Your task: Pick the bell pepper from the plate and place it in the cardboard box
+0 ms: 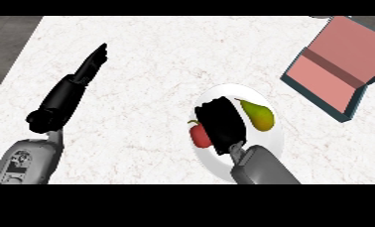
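Right hand (222, 122) over the plate (219, 93), fingers curled beside the red bell pepper (199, 136); grip unclear. Pear (258, 115) alongside. Left hand (77, 85) straight-fingered, resting.

light: bright, even; glare: none; shadows: faint beside plate (219, 164); focus: uniform

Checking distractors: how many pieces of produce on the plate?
2: a red bell pepper at the plate's left edge, a green pear on its right. The right hand between them could hide more.
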Motion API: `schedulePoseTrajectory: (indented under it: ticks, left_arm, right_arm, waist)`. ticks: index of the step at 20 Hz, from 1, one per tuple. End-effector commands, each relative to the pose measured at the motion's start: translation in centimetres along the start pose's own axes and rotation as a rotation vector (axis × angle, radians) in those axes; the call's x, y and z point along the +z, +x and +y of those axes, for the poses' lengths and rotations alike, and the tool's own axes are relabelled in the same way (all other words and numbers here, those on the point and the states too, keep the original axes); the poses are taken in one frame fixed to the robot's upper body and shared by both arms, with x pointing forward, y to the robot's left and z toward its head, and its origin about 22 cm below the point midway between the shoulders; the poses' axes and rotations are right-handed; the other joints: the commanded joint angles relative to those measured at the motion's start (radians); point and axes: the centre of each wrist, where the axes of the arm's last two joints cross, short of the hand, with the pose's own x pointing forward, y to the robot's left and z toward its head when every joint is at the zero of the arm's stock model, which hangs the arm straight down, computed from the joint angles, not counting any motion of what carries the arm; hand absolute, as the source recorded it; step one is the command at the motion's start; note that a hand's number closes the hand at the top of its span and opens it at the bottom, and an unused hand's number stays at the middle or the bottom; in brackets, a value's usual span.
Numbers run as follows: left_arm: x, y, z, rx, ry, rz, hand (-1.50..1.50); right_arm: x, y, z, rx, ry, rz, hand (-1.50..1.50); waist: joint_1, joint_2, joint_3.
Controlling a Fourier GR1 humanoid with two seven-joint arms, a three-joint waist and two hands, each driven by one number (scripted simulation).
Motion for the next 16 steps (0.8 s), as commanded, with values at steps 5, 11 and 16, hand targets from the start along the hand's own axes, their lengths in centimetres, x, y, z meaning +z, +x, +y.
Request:
schedulePoseTrajectory:
  ticks: [5, 11, 16]
  left_arm:
    - [0.1, -0.2, 1.2, -0.007, 0.012, 0.015, 0.0]
    - [1.2, -0.3, -1.2, 0.006, 0.012, 0.017, 0.0]
    - [0.0, -0.4, 0.9, -0.005, 0.023, 0.037, 0.0]
  right_arm:
    - [-1.2, -2.9, -5.7, -0.116, -0.268, -0.222, 1.5]
    - [-0.2, -6.0, -10.0, -0.106, -0.411, -0.175, 1.5]
    - [1.8, -6.8, -12.6, -0.298, -0.595, 0.073, 1.5]
  waist:
    - [-0.016, -0.009, -0.002]
    - [-0.016, -0.011, -0.002]
    - [-0.034, -0.011, -0.002]
